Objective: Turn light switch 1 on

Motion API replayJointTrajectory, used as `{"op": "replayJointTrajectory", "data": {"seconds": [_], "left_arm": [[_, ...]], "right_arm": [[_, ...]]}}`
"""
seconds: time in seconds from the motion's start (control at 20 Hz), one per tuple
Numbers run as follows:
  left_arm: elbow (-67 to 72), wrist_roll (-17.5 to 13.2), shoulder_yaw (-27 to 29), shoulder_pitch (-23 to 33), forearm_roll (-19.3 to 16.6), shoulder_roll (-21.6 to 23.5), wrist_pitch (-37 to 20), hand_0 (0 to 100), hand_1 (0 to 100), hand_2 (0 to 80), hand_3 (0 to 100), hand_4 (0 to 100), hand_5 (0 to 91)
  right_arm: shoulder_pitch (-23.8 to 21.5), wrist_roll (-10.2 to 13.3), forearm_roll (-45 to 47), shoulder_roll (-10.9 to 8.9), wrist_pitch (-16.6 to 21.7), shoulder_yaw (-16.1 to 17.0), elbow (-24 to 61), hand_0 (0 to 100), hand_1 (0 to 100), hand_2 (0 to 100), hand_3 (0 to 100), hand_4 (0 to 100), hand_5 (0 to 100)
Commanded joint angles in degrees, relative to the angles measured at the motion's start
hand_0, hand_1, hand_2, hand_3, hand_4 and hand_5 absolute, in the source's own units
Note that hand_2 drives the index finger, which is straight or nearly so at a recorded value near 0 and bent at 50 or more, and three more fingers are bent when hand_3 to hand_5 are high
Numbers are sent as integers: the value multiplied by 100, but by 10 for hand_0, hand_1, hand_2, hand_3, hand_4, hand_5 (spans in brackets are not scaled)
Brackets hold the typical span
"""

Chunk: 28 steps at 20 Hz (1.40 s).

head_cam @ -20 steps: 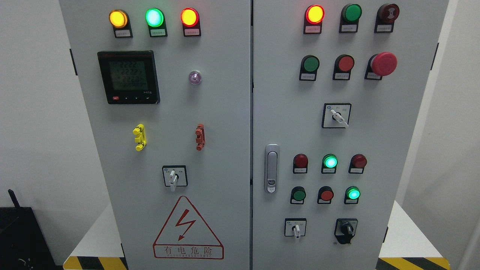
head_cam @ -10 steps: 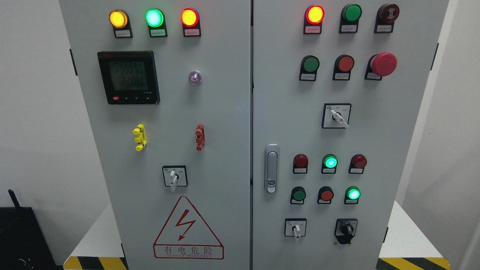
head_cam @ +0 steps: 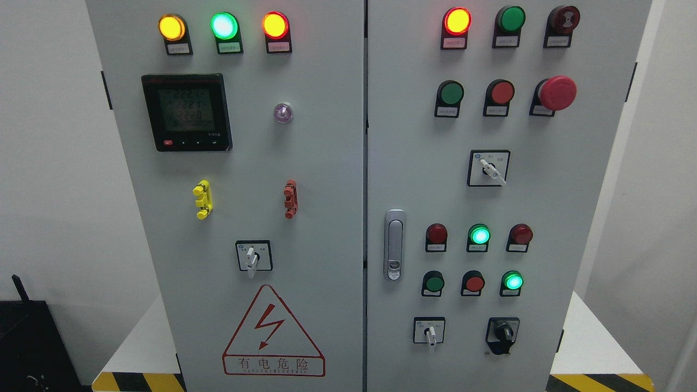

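Observation:
A grey two-door control cabinet [head_cam: 326, 163] fills the head view. Its right door carries rows of round buttons and lamps: a lit red lamp [head_cam: 457, 20] at the top, then an unlit green button [head_cam: 451, 93], a red button [head_cam: 502, 92] and a red mushroom stop button [head_cam: 557, 92]. Lower down glow a green lamp [head_cam: 480, 235] and a lit green button [head_cam: 513, 281], beside an unlit green button [head_cam: 434, 283] and a red one [head_cam: 474, 283]. The labels are too small to read, so I cannot tell which control is light switch 1. Neither hand shows.
Rotary selector switches sit at mid right [head_cam: 488, 168], bottom right [head_cam: 429, 330] [head_cam: 502, 333] and on the left door [head_cam: 253, 256]. The left door also has a meter display [head_cam: 187, 112], three lit lamps and a warning triangle [head_cam: 272, 332]. A door handle [head_cam: 394, 245] stands near the seam.
Only the digits on the meter display flicker; nothing else has moved.

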State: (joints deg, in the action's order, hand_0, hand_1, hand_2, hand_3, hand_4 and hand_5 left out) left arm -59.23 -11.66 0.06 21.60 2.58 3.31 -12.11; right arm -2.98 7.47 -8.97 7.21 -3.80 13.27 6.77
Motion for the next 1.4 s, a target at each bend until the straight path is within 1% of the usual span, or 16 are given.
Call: {"op": "replayJointTrajectory", "data": {"seconds": [0.0, 0.05, 0.15, 0.2, 0.3, 0.4, 0.5, 0.6, 0.65, 0.7, 0.8, 0.85, 0.9, 1.0, 1.15, 1.35], "left_arm": [[-2813, -12, 574, -269, 32, 187, 59, 321, 169, 0, 123, 195, 0], [-2892, -12, 583, -374, 41, 213, 146, 323, 170, 0, 125, 200, 0], [-3190, -12, 679, -550, 58, 231, 453, 330, 175, 5, 166, 272, 0], [-3357, -12, 723, -603, 85, 222, 524, 331, 179, 9, 177, 288, 0], [-3630, 5, 723, -648, 190, 257, 534, 340, 191, 19, 253, 328, 0], [-3780, 75, 723, -814, 278, 266, 525, 346, 196, 28, 298, 358, 0], [-3833, 276, 706, -972, 287, 266, 499, 353, 202, 55, 323, 412, 83], [-3833, 706, 636, -1113, 287, 205, 490, 361, 230, 130, 357, 484, 190], [-3850, 813, 609, -1131, 296, 196, 490, 366, 248, 150, 370, 504, 217], [-3868, 866, 566, -1131, 287, 213, 481, 378, 278, 185, 388, 533, 267], [-4052, 945, 548, -1149, 305, 196, 542, 398, 312, 210, 419, 582, 374], [-4088, 955, 548, -1149, 313, 196, 543, 409, 328, 225, 451, 618, 459], [-4140, 955, 539, -1149, 339, 205, 534, 417, 342, 240, 485, 651, 521], [-4350, 1024, 513, -1131, 357, 196, 551, 422, 350, 264, 519, 688, 604], [-4553, 1305, 425, -1157, 366, 187, 560, 426, 374, 303, 555, 734, 691], [-4799, 1306, 390, -1289, 454, 178, 735, 429, 425, 352, 587, 765, 717]], "right_arm": [[-1, 0, 0, 0, 2, 0, 0, 305, 0, 0, 0, 0, 0], [-1, 0, 0, 0, 2, 0, 0, 305, 0, 0, 0, 0, 0], [-1, 0, 0, 0, 2, 0, 0, 305, 0, 0, 0, 0, 0], [-1, 0, 0, 0, 2, 0, 0, 305, 0, 0, 0, 0, 0], [-1, 0, 0, 0, 2, 8, 0, 305, 0, 0, 0, 0, 0], [-1, 0, 0, 0, 2, 0, 0, 305, 0, 0, 0, 0, 0], [-1, 0, 0, 0, 2, 0, 0, 305, 0, 0, 0, 0, 0], [-1, 0, 0, 0, 2, 0, 0, 305, 0, 0, 0, 0, 0], [-1, 0, 0, 0, 2, 0, 0, 305, 0, 0, 0, 0, 0], [8, 0, 0, 0, 2, 0, 0, 305, 0, 0, 0, 0, 0], [-1, 0, 0, 0, 2, 0, 0, 305, 0, 0, 0, 0, 0], [-1, 0, 0, 0, 2, 0, 0, 305, 0, 0, 0, 0, 0], [-1, 0, 0, 0, 2, 8, 0, 305, 0, 0, 0, 0, 0], [-1, 0, 0, 0, 2, 0, 0, 305, 0, 0, 0, 0, 0], [-1, 0, 0, 0, 2, 0, 0, 305, 0, 0, 0, 0, 0], [-1, 0, 0, 0, 2, 0, 0, 305, 0, 0, 0, 0, 0]]}}
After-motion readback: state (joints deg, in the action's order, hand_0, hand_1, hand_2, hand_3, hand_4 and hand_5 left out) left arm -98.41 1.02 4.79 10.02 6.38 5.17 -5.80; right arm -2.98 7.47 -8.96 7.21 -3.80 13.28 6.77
